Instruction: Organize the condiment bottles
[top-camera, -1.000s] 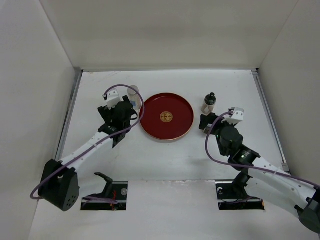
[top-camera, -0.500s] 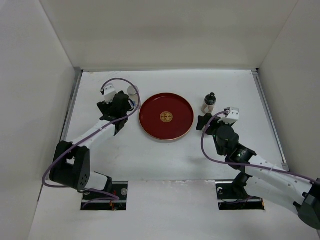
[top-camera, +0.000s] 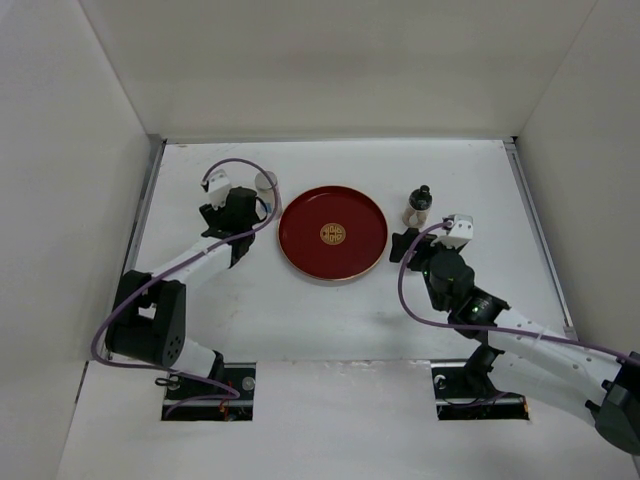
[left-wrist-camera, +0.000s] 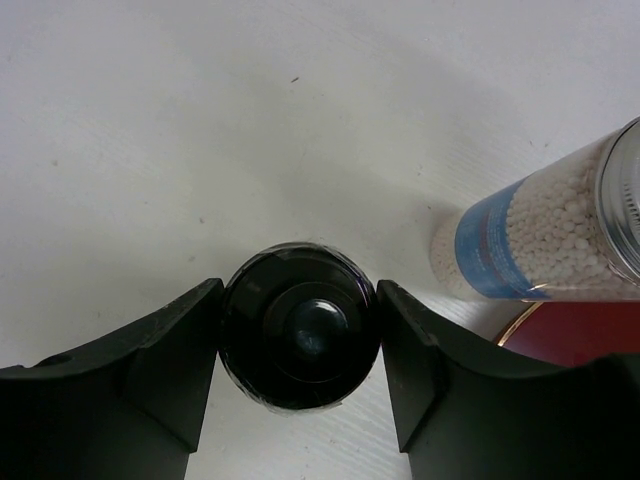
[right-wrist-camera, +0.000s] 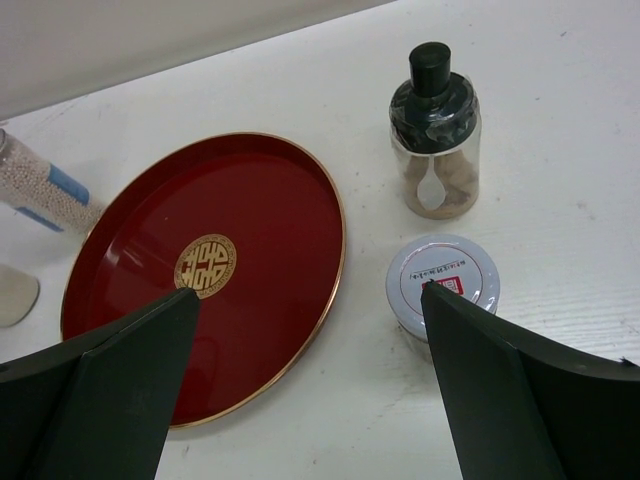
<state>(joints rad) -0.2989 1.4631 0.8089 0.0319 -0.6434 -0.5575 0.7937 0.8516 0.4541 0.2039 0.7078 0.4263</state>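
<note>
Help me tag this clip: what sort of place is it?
Probably a lab test cell: bare white walls box in the table, with left arm and right arm mounted at its edge.

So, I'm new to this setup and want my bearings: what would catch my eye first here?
The empty round red tray with its gold emblem sits mid-table. Left of it, the left gripper has its jaws shut on a black-capped bottle, beside a tall blue-labelled cylinder of white beads. Right of the tray, the right gripper hangs open near a bottle with a spoon inside and a white-lidded jar.
</note>
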